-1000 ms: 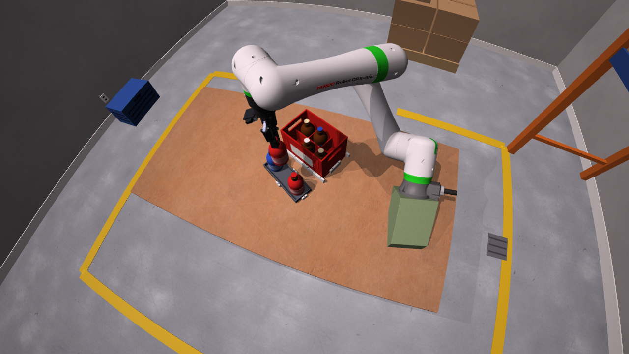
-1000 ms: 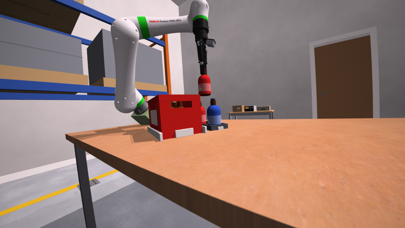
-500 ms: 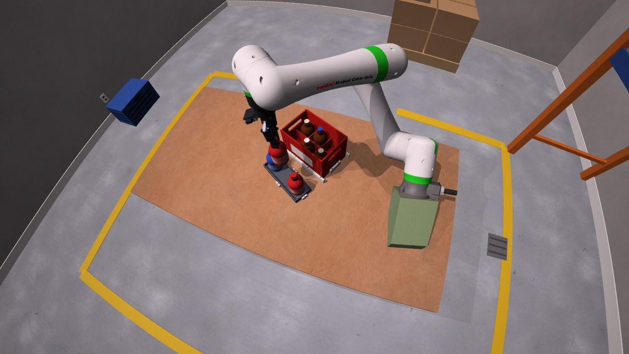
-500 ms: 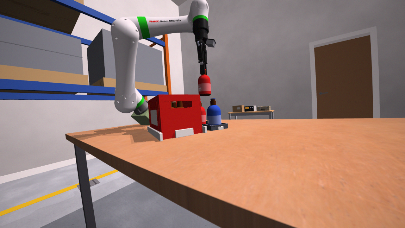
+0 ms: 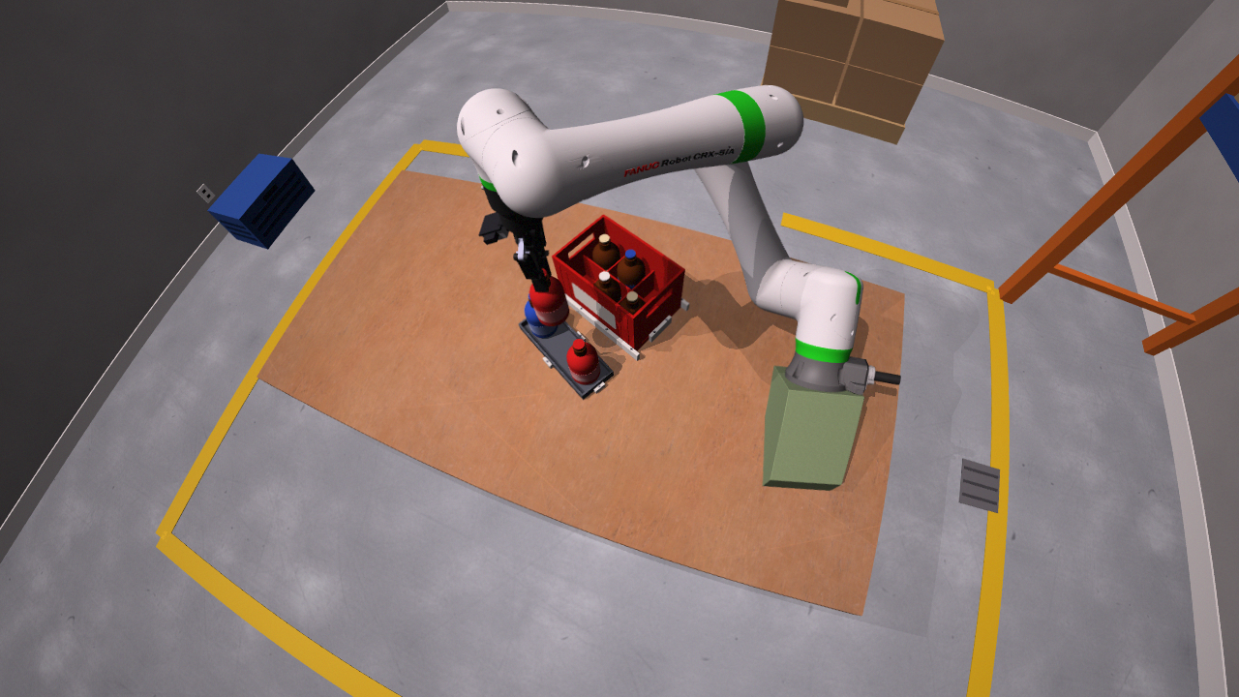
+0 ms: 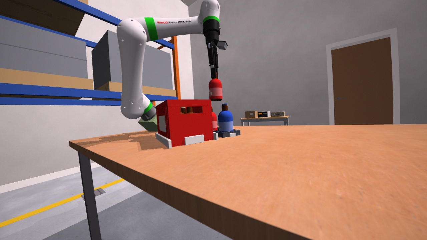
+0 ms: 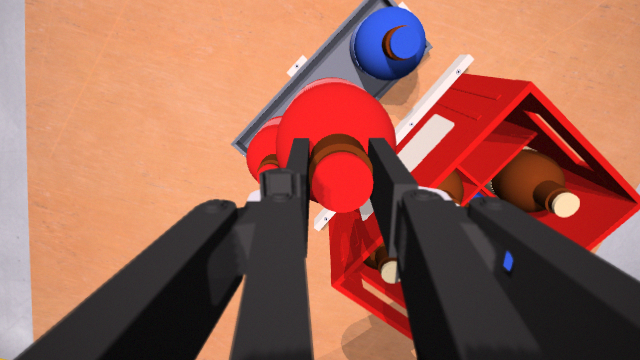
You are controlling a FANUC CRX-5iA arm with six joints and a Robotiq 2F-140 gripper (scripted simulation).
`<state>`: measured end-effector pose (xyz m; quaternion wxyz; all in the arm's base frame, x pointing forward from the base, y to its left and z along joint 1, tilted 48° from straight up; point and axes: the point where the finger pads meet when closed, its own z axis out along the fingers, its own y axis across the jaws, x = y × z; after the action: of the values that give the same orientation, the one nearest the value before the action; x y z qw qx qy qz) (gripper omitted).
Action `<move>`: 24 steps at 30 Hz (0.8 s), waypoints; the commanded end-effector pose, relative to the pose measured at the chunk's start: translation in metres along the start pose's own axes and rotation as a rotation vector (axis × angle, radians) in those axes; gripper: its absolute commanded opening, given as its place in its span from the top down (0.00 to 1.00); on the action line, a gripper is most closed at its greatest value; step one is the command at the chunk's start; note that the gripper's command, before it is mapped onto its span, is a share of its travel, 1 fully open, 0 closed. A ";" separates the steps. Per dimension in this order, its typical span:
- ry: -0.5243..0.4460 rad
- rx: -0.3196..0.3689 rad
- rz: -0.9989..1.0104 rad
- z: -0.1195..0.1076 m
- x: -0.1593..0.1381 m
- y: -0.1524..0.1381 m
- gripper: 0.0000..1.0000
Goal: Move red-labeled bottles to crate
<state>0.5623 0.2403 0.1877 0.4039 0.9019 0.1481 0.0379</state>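
Observation:
My gripper (image 7: pixel 338 163) is shut on the neck of a red-labeled bottle (image 6: pixel 215 89) and holds it upright in the air, above the grey tray (image 5: pixel 565 352) and higher than the crate's rim. It also shows in the overhead view (image 5: pixel 547 302) and the wrist view (image 7: pixel 336 125). A second red-labeled bottle (image 5: pixel 583 360) stands on the tray's near end. A blue-labeled bottle (image 6: pixel 225 118) stands on the tray's far end. The red crate (image 5: pixel 616 278) sits right beside the tray and holds several brown bottles, one with a blue cap (image 5: pixel 629 265).
White stop blocks (image 6: pixel 193 139) sit against the crate's base. The arm's green pedestal (image 5: pixel 811 424) stands at the table's right side. The table edge (image 6: pixel 179 191) runs near in the side view.

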 end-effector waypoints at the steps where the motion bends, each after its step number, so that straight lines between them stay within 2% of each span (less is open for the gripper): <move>1: 0.002 0.000 0.000 -0.001 0.000 0.000 0.90; 24: 0.002 0.000 0.000 -0.001 -0.008 0.005 0.90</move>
<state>0.5569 0.2358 0.1911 0.4038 0.9020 0.1480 0.0379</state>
